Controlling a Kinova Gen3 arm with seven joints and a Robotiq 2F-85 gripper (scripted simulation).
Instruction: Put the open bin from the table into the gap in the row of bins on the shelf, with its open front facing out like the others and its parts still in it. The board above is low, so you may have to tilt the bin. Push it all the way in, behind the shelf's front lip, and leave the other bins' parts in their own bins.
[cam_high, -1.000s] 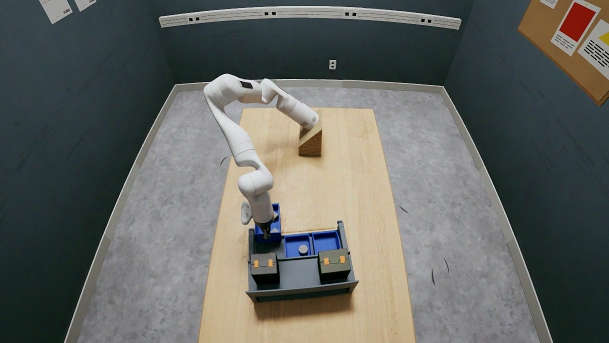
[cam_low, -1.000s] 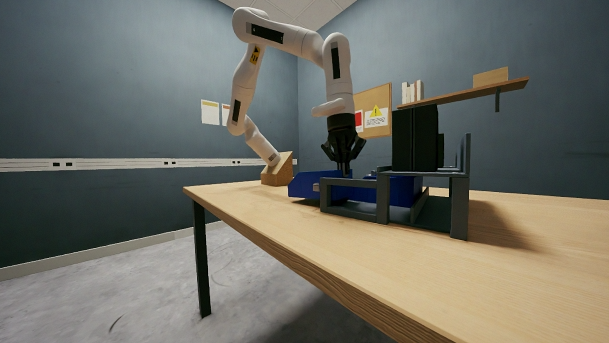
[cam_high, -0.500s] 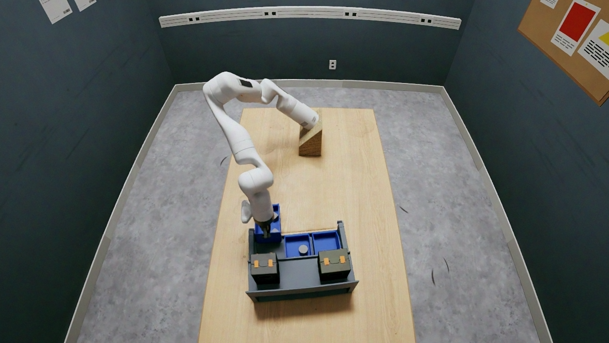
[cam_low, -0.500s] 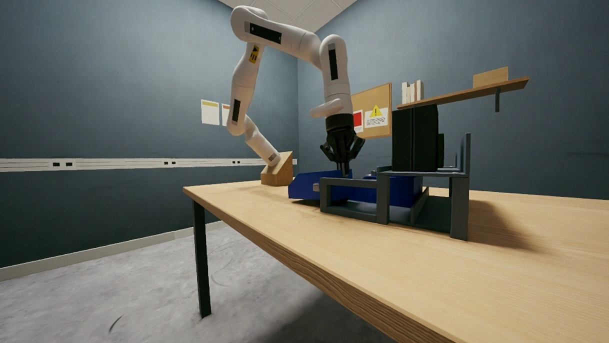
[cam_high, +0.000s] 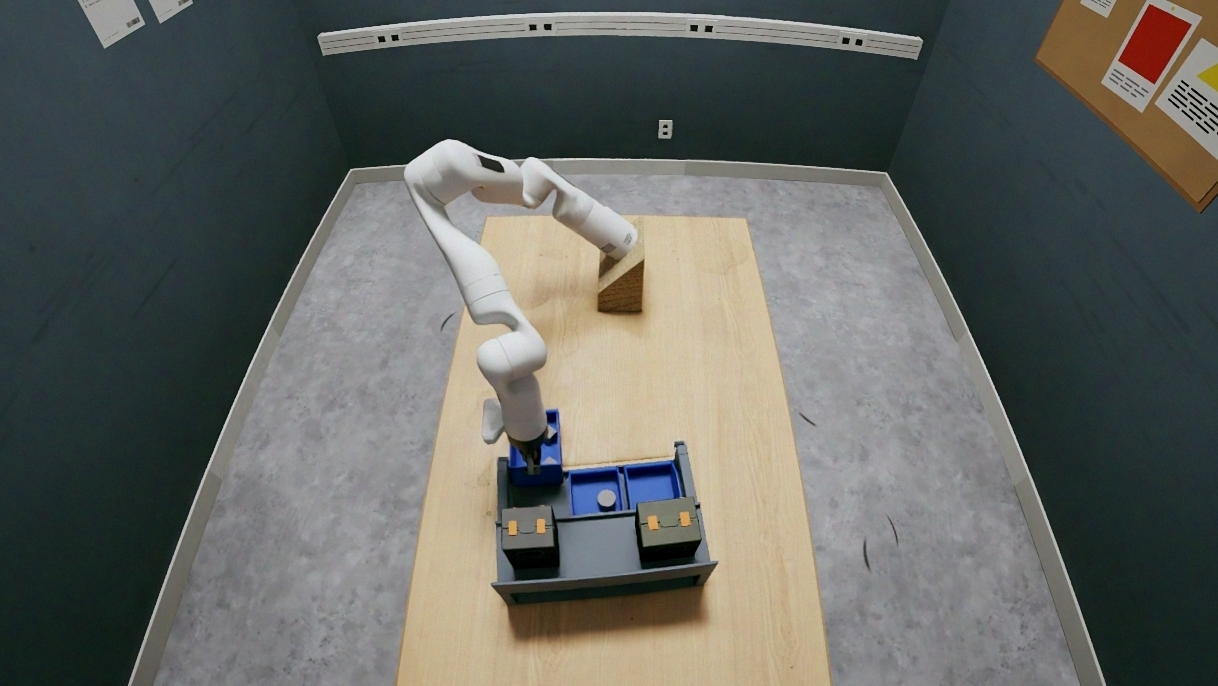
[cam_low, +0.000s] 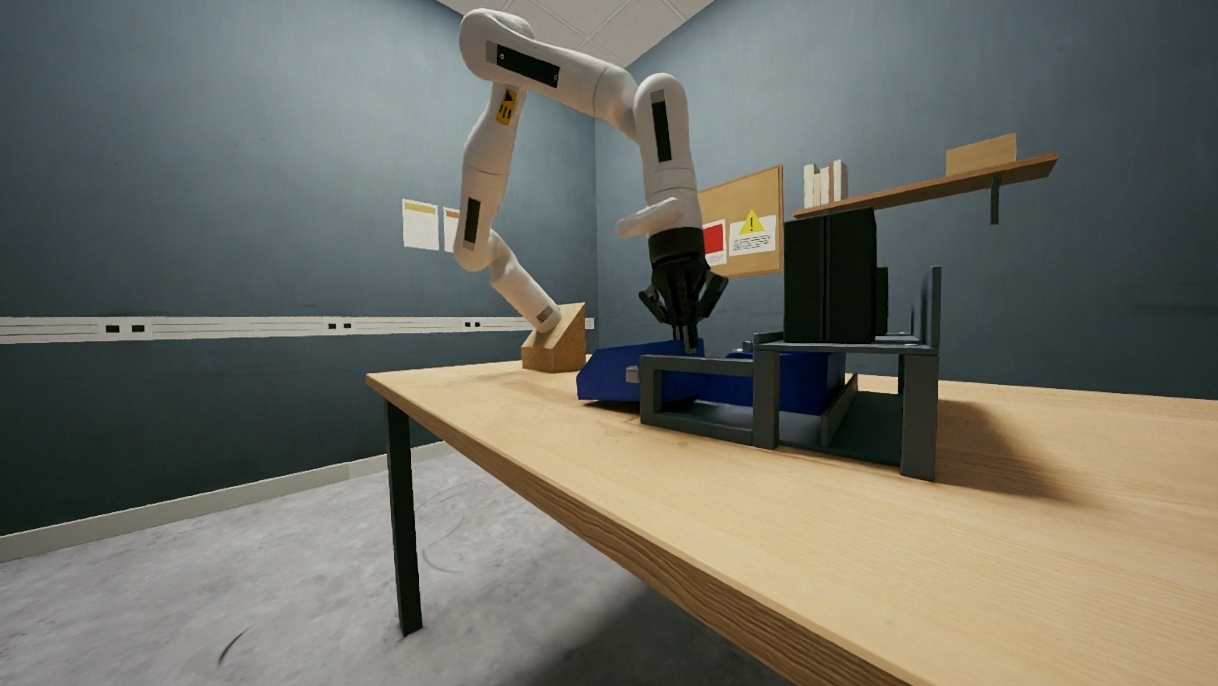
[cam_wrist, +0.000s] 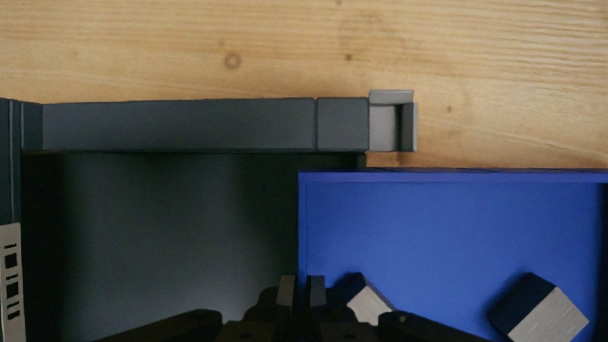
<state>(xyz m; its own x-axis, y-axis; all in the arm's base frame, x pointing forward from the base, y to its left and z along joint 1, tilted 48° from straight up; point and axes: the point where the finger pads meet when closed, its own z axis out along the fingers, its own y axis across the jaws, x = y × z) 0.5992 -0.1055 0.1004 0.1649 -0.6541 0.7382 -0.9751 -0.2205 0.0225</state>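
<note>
Top view: an open bin (cam_high: 549, 478) (cam_low: 609, 374) (cam_wrist: 450, 225) is straddling the front of the shelf (cam_high: 596, 553) (cam_low: 765, 396) (cam_wrist: 180, 125), partway into the gap.

Exterior: the gripper (cam_high: 533, 466) (cam_low: 688, 347) (cam_wrist: 303, 300) is pointing down over the bin's raised rear; a low, gentle push seems wise.

Wrist: its jaws are pinching the rear wall, parts (cam_wrist: 547, 315) lying inside.

In the exterior view, the arm's elbow (cam_high: 447, 170) (cam_low: 496, 38) has shifted slightly up and left; in the top view, slightly upward. The gripper (cam_high: 532, 466) (cam_low: 688, 342) (cam_wrist: 303, 300) body has leaned slightly left in the exterior view. There, the left end of the blue bin (cam_high: 549, 479) (cam_low: 613, 374) (cam_wrist: 425, 225) has dropped slightly.
</note>
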